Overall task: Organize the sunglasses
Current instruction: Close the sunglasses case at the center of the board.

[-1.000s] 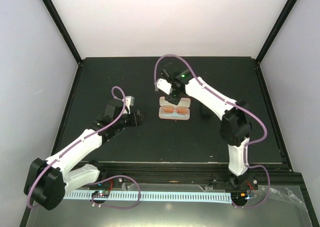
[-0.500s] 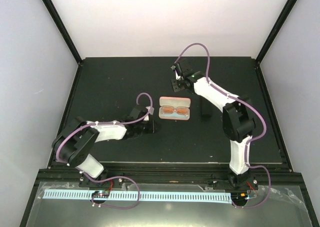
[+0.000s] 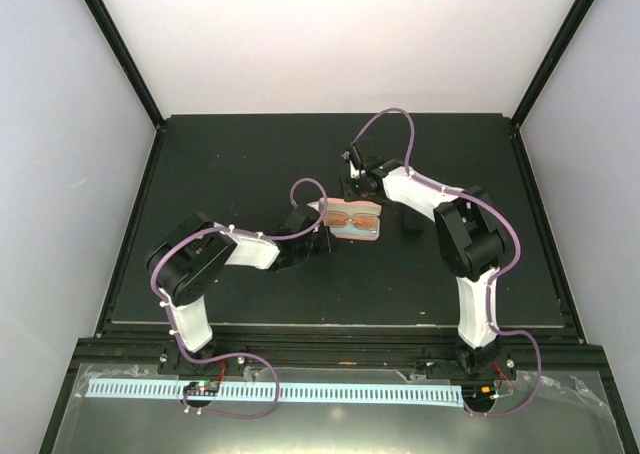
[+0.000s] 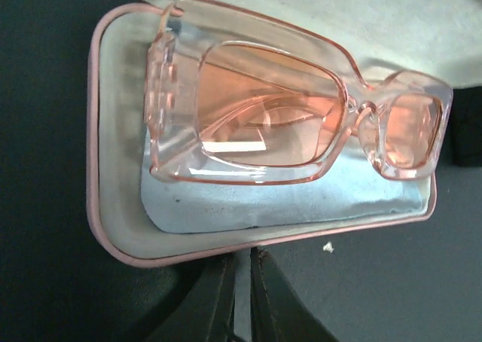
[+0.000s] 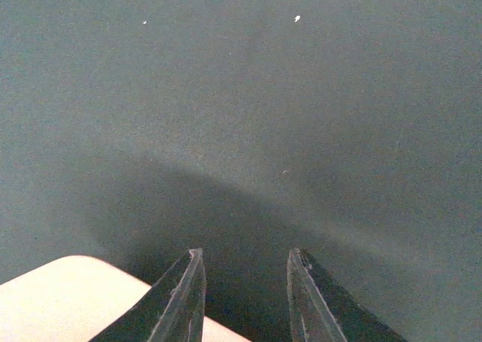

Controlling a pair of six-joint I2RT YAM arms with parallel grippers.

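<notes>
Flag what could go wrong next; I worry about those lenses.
The left pincer pinches the pink case's near rim: a tug could slide the case and shift the sunglasses off the blue cloth. The right pincer, open, hovers by the lid: shutting it might pinch the sunglasses.

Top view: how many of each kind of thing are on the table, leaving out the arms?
Sunglasses: 1
Pink case: 1
Black case: 1
Cloth: 1
Total: 4
</notes>
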